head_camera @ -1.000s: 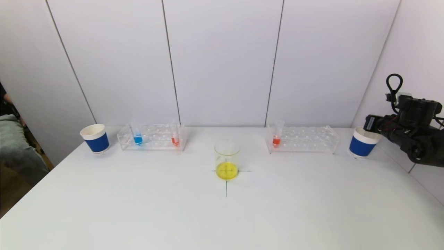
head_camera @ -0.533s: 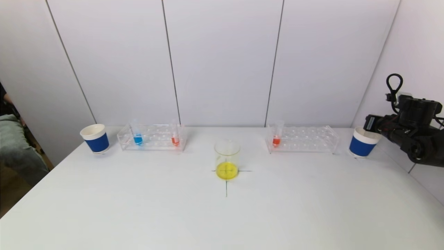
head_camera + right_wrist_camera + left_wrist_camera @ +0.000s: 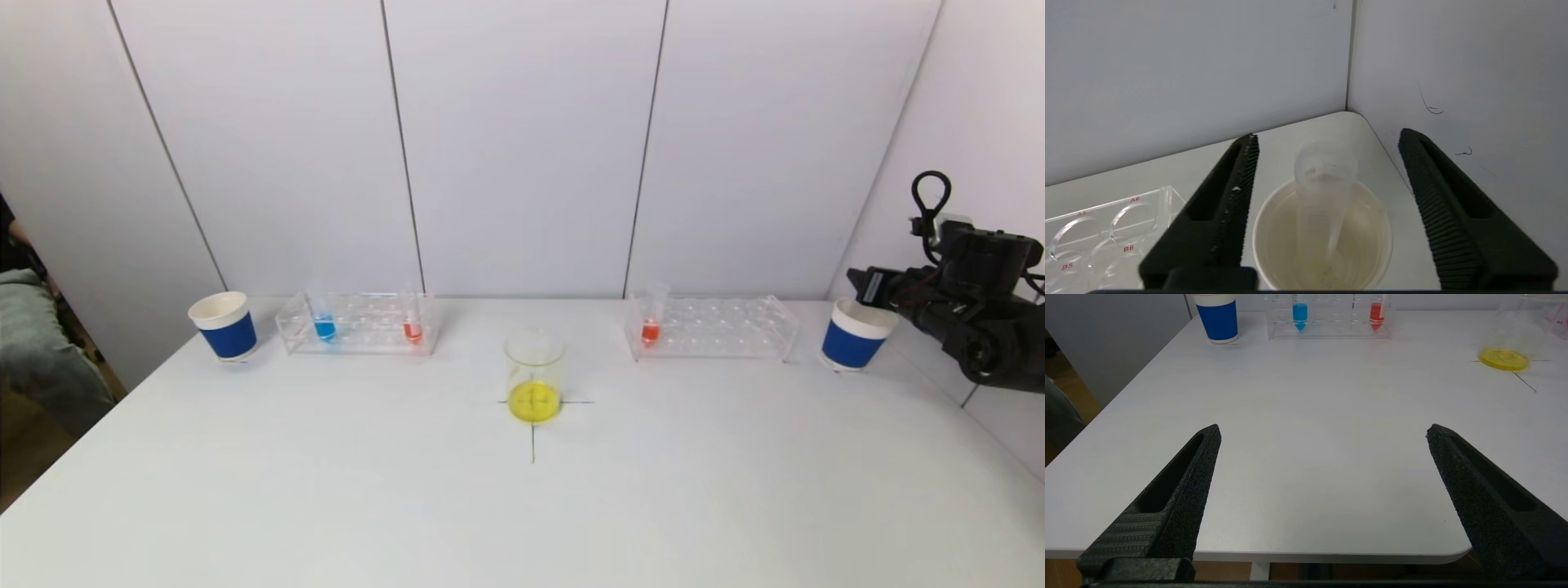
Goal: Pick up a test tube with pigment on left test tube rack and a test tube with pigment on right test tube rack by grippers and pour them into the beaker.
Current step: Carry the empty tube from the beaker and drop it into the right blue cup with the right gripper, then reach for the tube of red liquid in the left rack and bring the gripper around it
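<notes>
Beaker (image 3: 535,376) with yellow liquid stands mid-table (image 3: 522,506), between the left rack (image 3: 359,323) and right rack (image 3: 712,327). Right hand (image 3: 1327,143) hangs wide open, holding nothing, above the right cup (image 3: 1323,241) containing an empty tube (image 3: 1325,196). Left hand (image 3: 1323,433) gapes empty at the near edge.

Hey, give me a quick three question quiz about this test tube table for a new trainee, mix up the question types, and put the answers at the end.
1. True or false: the right gripper is open above the right paper cup.
2. How many filled tubes stand in the left rack? A one, B two, C three.
3. Fill in: the liquid in the beaker is ____.

Key: 1 true. 2 B: the blue tube and a red tube. 3 yellow.
</notes>
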Robot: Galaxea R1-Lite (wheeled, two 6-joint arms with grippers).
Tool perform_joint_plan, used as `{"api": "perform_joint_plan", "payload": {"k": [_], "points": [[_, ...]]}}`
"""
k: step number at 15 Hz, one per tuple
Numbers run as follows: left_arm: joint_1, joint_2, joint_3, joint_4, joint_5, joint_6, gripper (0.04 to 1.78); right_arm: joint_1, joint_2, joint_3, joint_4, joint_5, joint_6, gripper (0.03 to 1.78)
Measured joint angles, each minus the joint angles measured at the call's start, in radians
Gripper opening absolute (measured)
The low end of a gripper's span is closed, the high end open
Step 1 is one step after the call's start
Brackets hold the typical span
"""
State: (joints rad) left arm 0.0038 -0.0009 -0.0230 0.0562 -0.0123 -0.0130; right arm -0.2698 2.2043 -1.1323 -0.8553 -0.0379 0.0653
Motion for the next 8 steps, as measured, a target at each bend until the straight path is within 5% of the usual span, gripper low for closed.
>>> {"api": "perform_joint_plan", "payload": {"k": [4, 8], "points": [[0.000, 0.000, 0.000, 0.000, 0.000, 0.000, 1.76, 0.000, -0.001, 0.000, -0.001, 0.003, 0.000, 1.72], [0.000, 0.000, 0.000, 0.000, 0.000, 0.000, 1.76, 0.005, -0.047, 0.013, -0.001, 0.026, 0.005, 1.77]]}}
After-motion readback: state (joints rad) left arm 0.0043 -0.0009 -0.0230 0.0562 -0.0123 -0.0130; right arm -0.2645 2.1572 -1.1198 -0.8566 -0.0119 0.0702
